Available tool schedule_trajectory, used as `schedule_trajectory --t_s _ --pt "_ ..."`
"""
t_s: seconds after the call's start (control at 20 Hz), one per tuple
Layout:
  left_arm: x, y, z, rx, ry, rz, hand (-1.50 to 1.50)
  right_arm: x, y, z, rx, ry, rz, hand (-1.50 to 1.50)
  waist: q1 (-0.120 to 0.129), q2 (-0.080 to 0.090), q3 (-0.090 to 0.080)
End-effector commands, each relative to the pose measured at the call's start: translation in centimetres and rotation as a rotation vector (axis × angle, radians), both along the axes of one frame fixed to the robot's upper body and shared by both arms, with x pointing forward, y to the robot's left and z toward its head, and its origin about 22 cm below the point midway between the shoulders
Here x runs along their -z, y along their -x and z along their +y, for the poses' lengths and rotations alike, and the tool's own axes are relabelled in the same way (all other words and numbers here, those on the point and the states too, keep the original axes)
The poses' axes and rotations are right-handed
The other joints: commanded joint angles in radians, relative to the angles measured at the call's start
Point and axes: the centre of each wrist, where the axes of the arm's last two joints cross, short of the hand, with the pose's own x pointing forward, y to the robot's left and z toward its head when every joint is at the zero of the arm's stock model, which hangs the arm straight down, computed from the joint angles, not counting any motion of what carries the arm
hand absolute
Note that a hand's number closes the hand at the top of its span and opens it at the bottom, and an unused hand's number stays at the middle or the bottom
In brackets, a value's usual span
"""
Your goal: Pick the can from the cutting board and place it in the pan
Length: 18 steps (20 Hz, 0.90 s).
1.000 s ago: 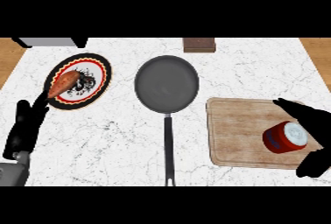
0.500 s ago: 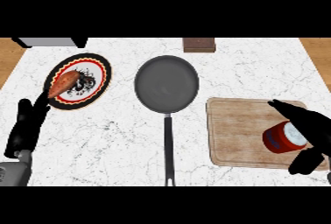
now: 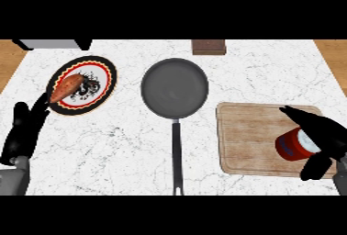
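Can [image 3: 294, 144], red with a pale top, stands upright on the cutting board [image 3: 251, 137], toward the board's near right corner. We see the right robot hand [image 3: 324, 136] still open over it: fingers are straight and the thumb is held apart, so the can is not yet grasped. Left of the board, the pan [image 3: 174, 88] rests on the marble worktop [image 3: 122, 151] with its long handle pointing toward us; its dark bowl holds nothing. Farther left of the pan stands a patterned plate [image 3: 98, 69] bearing an orange-brown piece of food [image 3: 66, 88]. The left robot hand [image 3: 24, 131] rests beyond that plate, near the worktop's left edge, fingers straight and relaxed. We judge the can to be rigid, fairly light and smooth-walled, hence liable to slip or roll; the curved side wall at mid-height, gripped across its width, is the sensible hold, keeping the pale end clear for setting it down inside the pan's bowl.
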Motion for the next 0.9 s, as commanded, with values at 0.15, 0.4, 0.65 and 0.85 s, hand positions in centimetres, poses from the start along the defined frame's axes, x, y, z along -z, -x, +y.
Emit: schedule_trajectory --t_s 0.15,0.4,0.65,0.85 --pt "0.0 0.3 -0.5 0.009 0.005 0.002 0.0 2.6 -1.1 -0.3 -0.103 0.055 -0.081 1.5 0.008 0.001 0.001" --pt "-0.7 0.3 1.4 0.003 -0.001 -0.022 0.0 0.3 -1.9 -2.3 -0.081 0.087 -0.141 1.5 0.002 0.0 0.0" --pt "0.7 0.4 0.6 -0.001 -0.007 -0.001 0.0 2.4 -0.5 -0.3 -0.076 0.064 -0.143 1.5 -0.001 0.0 0.0" --pt "0.6 -0.2 1.9 0.009 -0.011 -0.019 0.0 2.1 -3.4 -3.2 -0.162 0.003 -0.191 1.5 0.009 0.005 0.001"
